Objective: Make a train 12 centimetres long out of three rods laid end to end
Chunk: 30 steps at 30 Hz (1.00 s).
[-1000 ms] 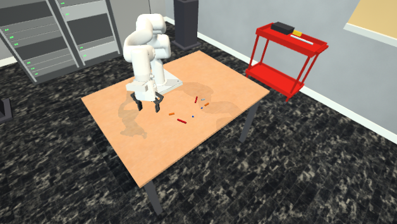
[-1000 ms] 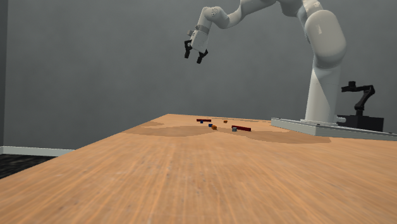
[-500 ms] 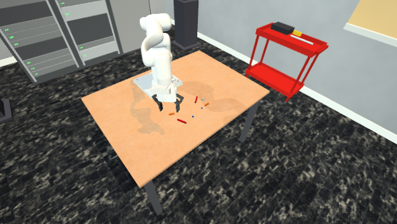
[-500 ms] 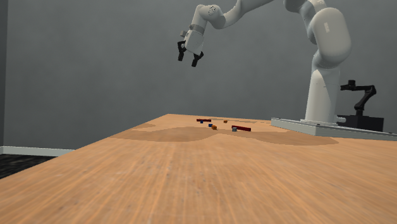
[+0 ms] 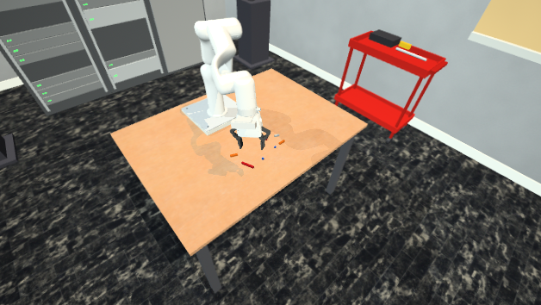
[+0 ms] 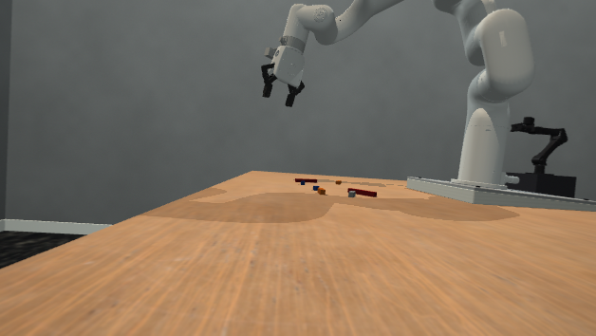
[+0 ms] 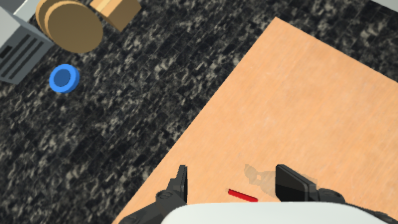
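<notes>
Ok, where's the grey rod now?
In the top view, the grey rod lies right of the open gripper, just behind an orange rod.

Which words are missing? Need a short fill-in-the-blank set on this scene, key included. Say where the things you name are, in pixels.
1. The tool point(image 5: 251, 146) point(image 6: 278, 101) point(image 7: 231, 179) is ____, with nothing between its fingers.
2. The cart point(image 5: 375, 113) by the wall is coloured ____.
3. Two tiny rods point(image 5: 263, 158) point(image 6: 303, 183) on the table point(image 5: 181, 207) point(image 6: 285, 275) point(image 7: 320, 110) are coloured ____.
4. The ring-shaped thing point(image 7: 75, 79) on the floor point(image 7: 130, 100) is coloured ____.

Missing words: open; red; blue; blue
</notes>
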Available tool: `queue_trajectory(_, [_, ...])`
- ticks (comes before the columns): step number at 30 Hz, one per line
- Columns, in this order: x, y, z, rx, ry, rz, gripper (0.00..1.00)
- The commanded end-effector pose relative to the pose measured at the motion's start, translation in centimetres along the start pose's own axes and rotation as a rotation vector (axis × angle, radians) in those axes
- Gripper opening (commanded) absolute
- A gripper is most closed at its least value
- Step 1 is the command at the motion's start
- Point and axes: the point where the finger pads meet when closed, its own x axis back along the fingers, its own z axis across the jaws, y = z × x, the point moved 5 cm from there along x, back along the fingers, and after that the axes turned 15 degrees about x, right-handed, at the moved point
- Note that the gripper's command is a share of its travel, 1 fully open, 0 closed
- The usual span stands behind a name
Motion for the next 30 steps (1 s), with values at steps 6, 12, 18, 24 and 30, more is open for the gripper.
queue_trajectory(6, [-2.2, 5.1, -4.8, 0.016, -0.006, -0.029, 1.00])
queue_trajectory(12, [-3.5, 8.5, -7.1, 0.028, -0.004, -0.051, 1.00])
queue_trajectory(18, [-4.6, 11.6, -8.8, 0.037, 0.000, -0.069, 1.00])
queue_trajectory(24, [-5.9, 15.7, -10.6, 0.050, 0.007, -0.092, 1.00])
queue_trajectory(30, [-7.1, 19.7, -11.9, 0.062, 0.016, -0.112, 1.00])
